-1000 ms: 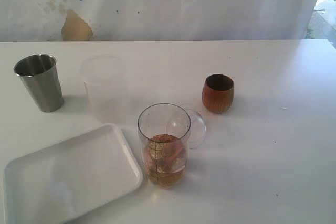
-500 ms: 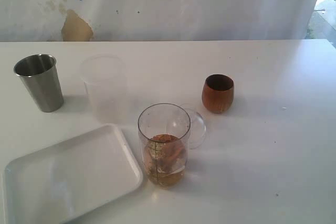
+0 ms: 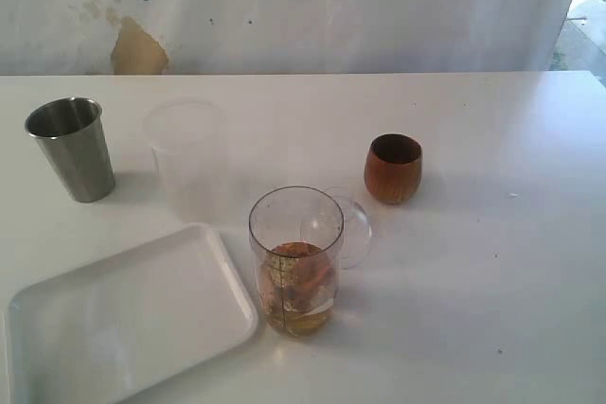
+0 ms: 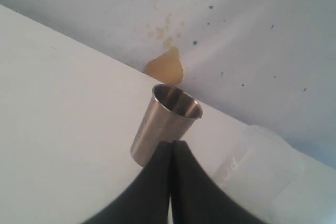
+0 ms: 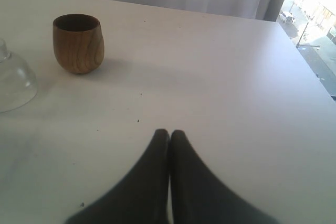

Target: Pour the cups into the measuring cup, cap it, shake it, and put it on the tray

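The clear measuring cup (image 3: 295, 262) with a black scale stands near the front middle of the table, holding amber liquid and orange pieces. A clear domed lid (image 3: 346, 226) lies just behind it, also seen as the lid (image 5: 13, 80). The steel tumbler (image 3: 72, 148) stands at the far left, the wooden cup (image 3: 393, 167) right of centre. The white tray (image 3: 123, 314) lies front left. Neither arm shows in the exterior view. My left gripper (image 4: 172, 144) is shut and empty, short of the tumbler (image 4: 165, 121). My right gripper (image 5: 169, 134) is shut and empty, well short of the wooden cup (image 5: 77, 42).
A frosted unmarked cup (image 3: 189, 158) stands between the tumbler and the measuring cup, and shows as the frosted cup (image 4: 262, 166) beside the left gripper. A white curtain hangs behind the table's far edge. Bare white tabletop (image 3: 492, 262) stretches to the right.
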